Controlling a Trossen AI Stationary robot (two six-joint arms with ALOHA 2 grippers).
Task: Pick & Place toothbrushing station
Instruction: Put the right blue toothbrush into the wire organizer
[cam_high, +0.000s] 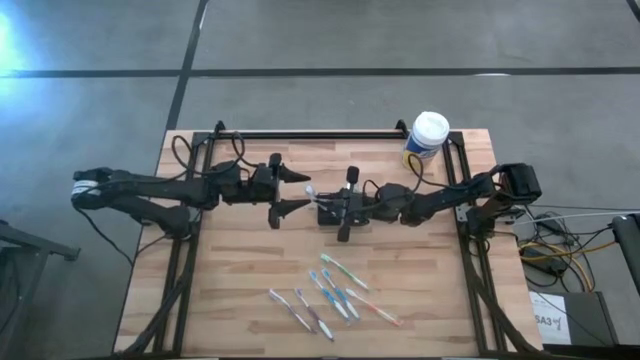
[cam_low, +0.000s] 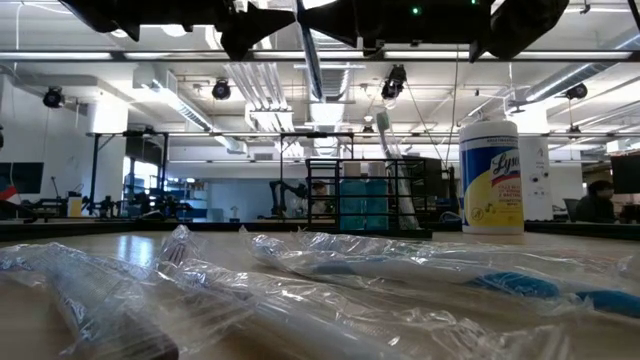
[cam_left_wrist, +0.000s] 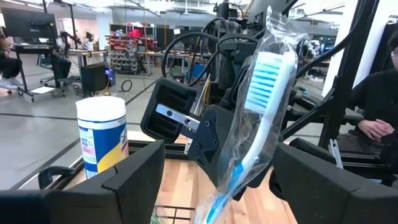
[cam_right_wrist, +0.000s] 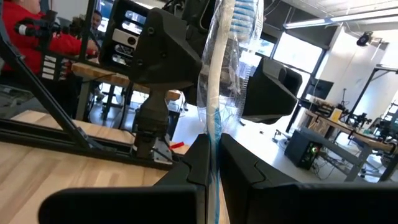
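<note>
The small black wire-mesh caddy (cam_low: 365, 200) stands on the pale wooden table (cam_high: 230, 290) near mid-table, left of the yellow wipes canister with a white lid (cam_high: 427, 138). From above it is largely hidden beneath the right gripper (cam_high: 324, 205).

The main hazard appears to be at the slots. The caddy looks low, light and open-framed, with thin upright bars and narrow compartments. A brush lowered off-line could catch a bar and push or tip the caddy rather than drop in.

The right gripper hovers over the caddy with its jaws closed on the handle of a white toothbrush with blue bristles in a clear plastic wrapper (cam_left_wrist: 261, 93). The brush is held roughly upright, bristles uppermost. Crinkled film puffs out around the head, and the slick wrapper may let the handle slide or twist in the grip. The loose film could also snag on the mesh.

The left gripper (cam_high: 305, 191) sits just left of the brush with its jaws spread wide. The brush head lies about between its fingers (cam_left_wrist: 134, 180), which do not seem to touch it. A closing or sideways move there could knock the brush askew or bump the other arm.

On the near side of the table lie several more wrapped toothbrushes (cam_high: 330, 290), well apart from the caddy.
</note>
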